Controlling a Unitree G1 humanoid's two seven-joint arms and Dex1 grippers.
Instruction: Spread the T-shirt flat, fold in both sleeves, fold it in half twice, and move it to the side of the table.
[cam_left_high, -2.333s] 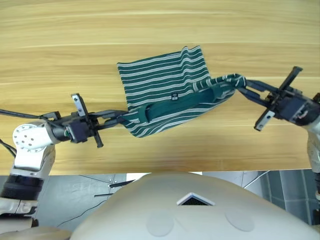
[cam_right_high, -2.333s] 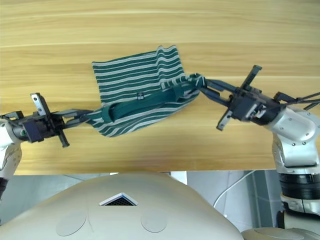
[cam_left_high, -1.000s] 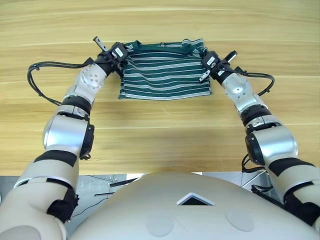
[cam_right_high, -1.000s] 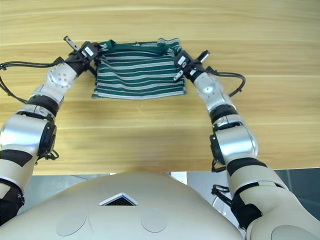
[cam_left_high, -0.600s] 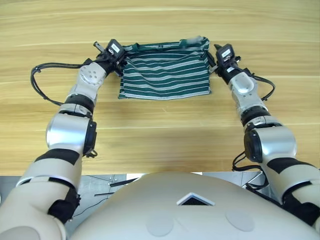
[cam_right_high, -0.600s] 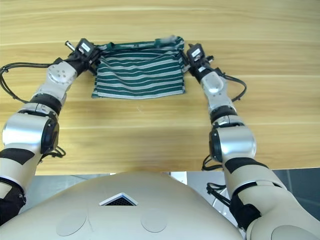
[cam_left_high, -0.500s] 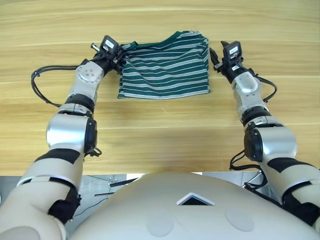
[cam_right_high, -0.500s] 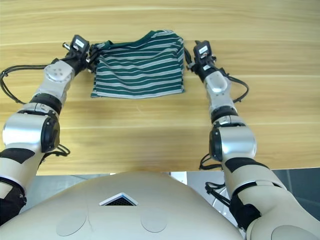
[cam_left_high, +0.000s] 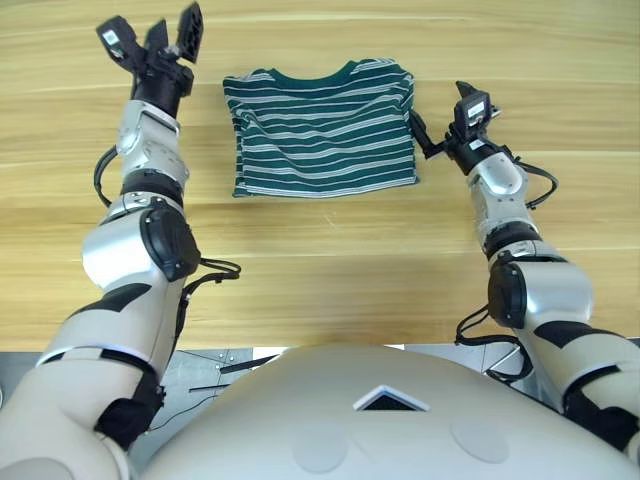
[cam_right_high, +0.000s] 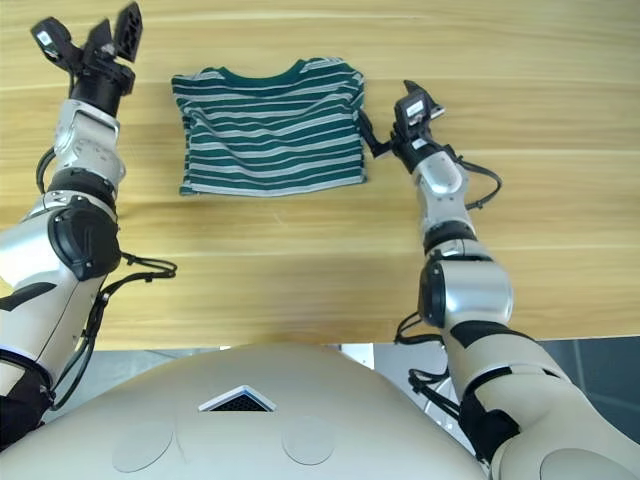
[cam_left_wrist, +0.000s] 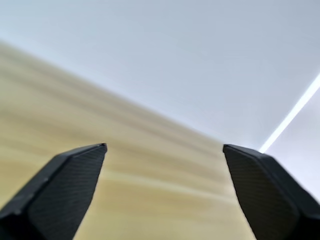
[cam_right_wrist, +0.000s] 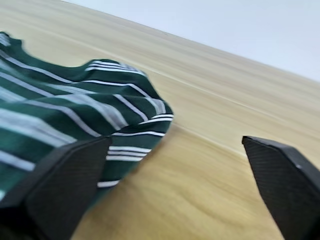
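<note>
The T-shirt, dark green with pale stripes, lies as a compact, near-square bundle on the wooden desk. It sits toward the far side and about in the middle. Its neckline faces the far edge and its hem faces the robot, and there's a little rumpling along the left border. Over on the left, the left gripper is spread wide with nothing between its dark fingers. It's stretched out toward the far left of the desk, apart from the shirt's left edge, and its wrist view looks across bare wood to a pale wall. On the other side, the right gripper is also wide open and holding nothing. It sits just beside the shirt's right edge, near the far corner. In its wrist view one finger lies in front of the striped cloth while the other finger is in front of plain wood. Whether that nearer finger actually touches the fabric, I can't tell.
</note>
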